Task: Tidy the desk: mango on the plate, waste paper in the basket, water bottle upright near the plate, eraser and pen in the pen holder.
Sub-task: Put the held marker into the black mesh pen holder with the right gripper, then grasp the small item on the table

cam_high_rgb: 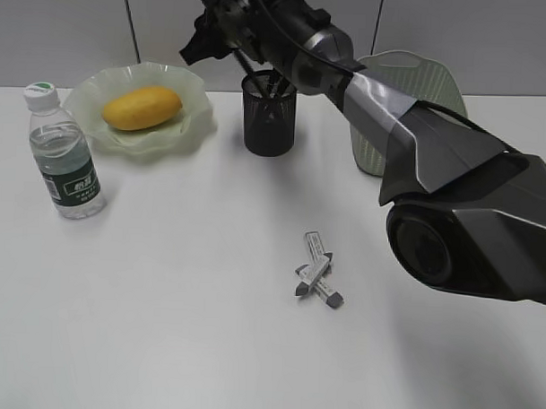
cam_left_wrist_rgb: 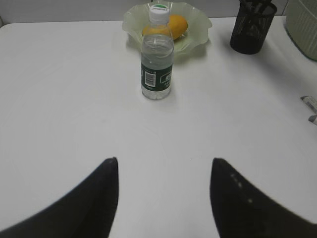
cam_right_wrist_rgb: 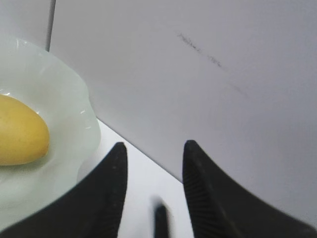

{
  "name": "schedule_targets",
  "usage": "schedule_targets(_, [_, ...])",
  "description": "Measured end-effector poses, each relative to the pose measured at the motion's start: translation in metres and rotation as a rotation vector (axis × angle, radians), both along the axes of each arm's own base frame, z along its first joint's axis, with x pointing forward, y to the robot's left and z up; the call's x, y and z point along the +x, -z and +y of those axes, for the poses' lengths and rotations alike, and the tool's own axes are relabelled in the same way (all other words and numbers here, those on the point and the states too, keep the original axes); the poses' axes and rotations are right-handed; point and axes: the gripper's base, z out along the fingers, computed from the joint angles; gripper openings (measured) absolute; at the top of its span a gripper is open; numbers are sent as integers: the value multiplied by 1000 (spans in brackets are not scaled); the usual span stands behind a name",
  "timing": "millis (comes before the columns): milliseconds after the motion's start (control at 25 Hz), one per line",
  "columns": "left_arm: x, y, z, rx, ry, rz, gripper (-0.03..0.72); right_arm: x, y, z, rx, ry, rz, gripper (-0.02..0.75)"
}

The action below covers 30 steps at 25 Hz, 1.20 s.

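Note:
The mango [cam_high_rgb: 142, 107] lies on the pale green plate [cam_high_rgb: 193, 92] at the back left. The water bottle [cam_high_rgb: 65, 157] stands upright just left of the plate. The black mesh pen holder [cam_high_rgb: 269, 119] stands at the back middle with a dark pen [cam_high_rgb: 274, 84] in it. Small grey-and-white erasers [cam_high_rgb: 317, 280] lie piled on the desk [cam_high_rgb: 181, 282]. My right gripper [cam_high_rgb: 196, 42] hovers open above and left of the pen holder; a blurred dark pen tip [cam_right_wrist_rgb: 160, 220] shows between its jaws [cam_right_wrist_rgb: 153, 145], just released. My left gripper [cam_left_wrist_rgb: 164, 161] is open and empty over bare desk. The waste paper is out of view.
The green basket [cam_high_rgb: 412, 75] stands at the back right, partly hidden behind my right arm [cam_high_rgb: 453, 184]. A grey wall runs along the desk's back edge. In the left wrist view the bottle [cam_left_wrist_rgb: 157, 59] stands in front of the plate [cam_left_wrist_rgb: 198, 25].

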Motion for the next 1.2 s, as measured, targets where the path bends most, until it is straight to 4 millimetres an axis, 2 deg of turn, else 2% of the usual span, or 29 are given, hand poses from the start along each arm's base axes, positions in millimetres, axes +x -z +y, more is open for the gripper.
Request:
schedule_targets(160, [0,0,0,0,0,0,445,-1,2,0,4,9,32,366])
schedule_targets(320, [0,0,0,0,0,0,445,-3,4,0,-4,19,55,376])
schedule_targets(440, [0,0,0,0,0,0,445,-7,-4,0,2,42,77,375])
schedule_targets(640, [0,0,0,0,0,0,445,-20,-40,1,72,58,90,375])
schedule_targets(840, [0,0,0,0,0,0,445,-39,-68,0,167,52,270,375])
schedule_targets(1040, [0,0,0,0,0,0,445,-66,-117,-9,235,7,395,375])
schedule_targets(1200, [0,0,0,0,0,0,445,-84,-152,-19,209,-50,401,372])
